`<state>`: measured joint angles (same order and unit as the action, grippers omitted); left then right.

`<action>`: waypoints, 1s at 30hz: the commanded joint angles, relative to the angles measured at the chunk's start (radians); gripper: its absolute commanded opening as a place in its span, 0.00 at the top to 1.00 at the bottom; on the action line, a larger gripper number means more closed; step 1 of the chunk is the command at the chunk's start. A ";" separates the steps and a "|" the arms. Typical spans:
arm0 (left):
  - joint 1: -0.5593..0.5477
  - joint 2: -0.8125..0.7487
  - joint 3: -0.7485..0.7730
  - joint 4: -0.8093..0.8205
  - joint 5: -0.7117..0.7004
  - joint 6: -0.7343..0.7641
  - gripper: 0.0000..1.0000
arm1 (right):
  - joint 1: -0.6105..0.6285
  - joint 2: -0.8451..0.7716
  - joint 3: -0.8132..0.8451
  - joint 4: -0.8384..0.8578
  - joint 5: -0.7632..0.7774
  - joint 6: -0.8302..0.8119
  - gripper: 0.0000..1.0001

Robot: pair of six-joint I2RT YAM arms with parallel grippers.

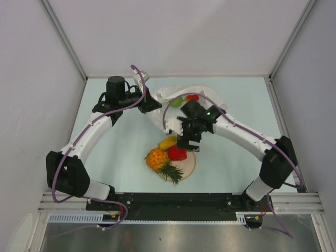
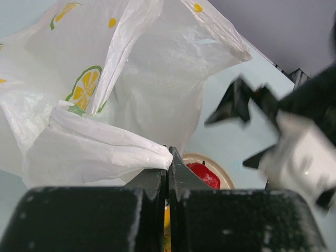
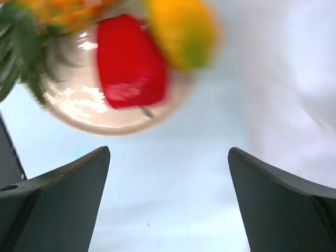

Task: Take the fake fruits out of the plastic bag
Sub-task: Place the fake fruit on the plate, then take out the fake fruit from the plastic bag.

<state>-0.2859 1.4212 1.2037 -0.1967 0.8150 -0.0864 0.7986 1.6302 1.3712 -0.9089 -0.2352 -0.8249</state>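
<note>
My right hand [image 3: 168, 152] hangs wide open and empty over the plate [image 1: 191, 164], and the green fruit [image 1: 177, 101] and red fruit [image 1: 192, 97] in the plastic bag [image 2: 157, 79] lie just past it, while my left hand [image 2: 168, 164] pinches the bag's edge.

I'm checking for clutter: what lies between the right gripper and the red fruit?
Only the near side of the plastic bag. The top external view shows it: the open right gripper faces the red fruit with the bag's side in between.
</note>
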 commanded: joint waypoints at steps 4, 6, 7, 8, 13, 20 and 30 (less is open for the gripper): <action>-0.004 -0.034 0.022 0.016 0.003 -0.001 1.00 | -0.327 -0.051 0.155 0.169 -0.151 0.452 0.04; -0.004 -0.036 0.025 0.029 0.009 -0.025 1.00 | -0.369 0.021 0.253 0.163 -0.199 0.524 0.21; -0.004 -0.038 0.028 0.036 0.009 -0.053 1.00 | -0.375 0.058 0.294 0.142 -0.216 0.546 0.26; -0.006 -0.039 0.034 0.045 0.010 -0.071 1.00 | -0.378 0.136 0.384 0.139 -0.226 0.570 0.35; -0.006 -0.028 0.065 0.112 0.023 -0.147 1.00 | -0.337 0.233 0.505 0.176 -0.199 0.604 0.40; -0.006 -0.004 0.106 0.149 0.035 -0.228 1.00 | -0.299 0.251 0.428 0.231 -0.032 0.754 0.39; -0.030 0.009 0.076 -0.010 0.059 0.011 1.00 | -0.295 0.494 0.520 0.363 0.159 0.843 0.02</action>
<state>-0.2932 1.4300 1.2682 -0.1116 0.8375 -0.2321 0.5072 2.0029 1.7912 -0.6426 -0.1745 -0.0353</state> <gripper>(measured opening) 0.008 0.933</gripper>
